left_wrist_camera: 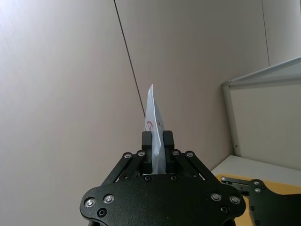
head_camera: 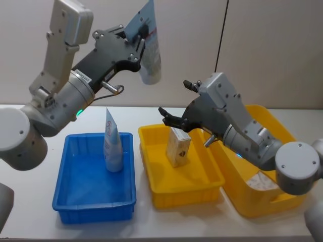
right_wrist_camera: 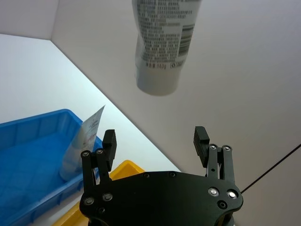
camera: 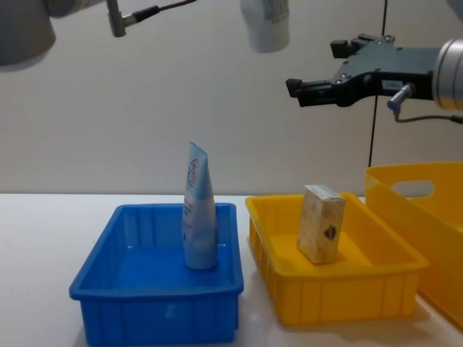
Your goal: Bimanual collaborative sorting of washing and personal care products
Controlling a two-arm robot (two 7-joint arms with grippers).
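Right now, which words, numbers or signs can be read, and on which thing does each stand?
"140g": on the raised tube in the left pincer; its other print is too small to read.
Red logo on the standing tube in the blue tray: unreadable.
Dark diamond sign on the carton in the yellow tray: no letters readable.

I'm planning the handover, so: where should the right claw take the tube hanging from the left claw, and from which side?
Grip the tube on its rounded lower body, near the cap end: the left claw pinches its flat upper end, leaving that part free. The open right claw sits lower on the robot's right, so probably rise and come in level from that side.
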